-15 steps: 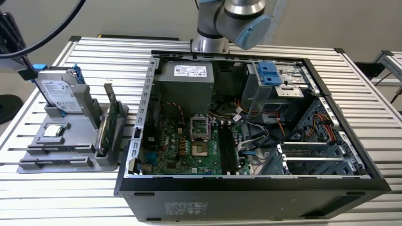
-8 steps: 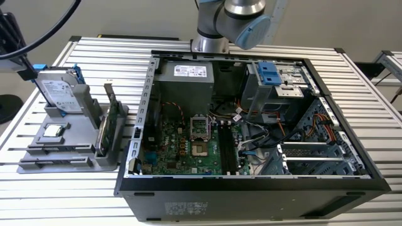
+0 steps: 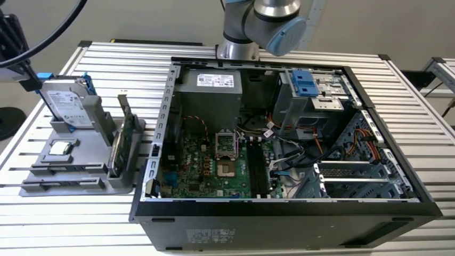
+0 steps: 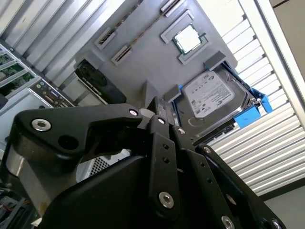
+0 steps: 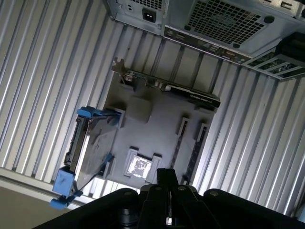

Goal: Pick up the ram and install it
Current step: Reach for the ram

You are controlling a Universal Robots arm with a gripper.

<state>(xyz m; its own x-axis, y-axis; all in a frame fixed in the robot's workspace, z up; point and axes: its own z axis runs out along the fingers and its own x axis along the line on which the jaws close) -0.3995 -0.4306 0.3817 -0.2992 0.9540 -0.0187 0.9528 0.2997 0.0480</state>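
approach step judged in hand: hand (image 5: 167,172) poised above gray tray (image 5: 143,138) on table (image 5: 38,71), closed tight, nothing gripped. ram (image 5: 178,143) taken to be thin dark strip on edge in tray slot, below and just ahead of hand, untouched. pickup judged to call for hand opened and squared across strip.

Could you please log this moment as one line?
hand over parts tray | tray holds hard drive, card, processor | computer case open
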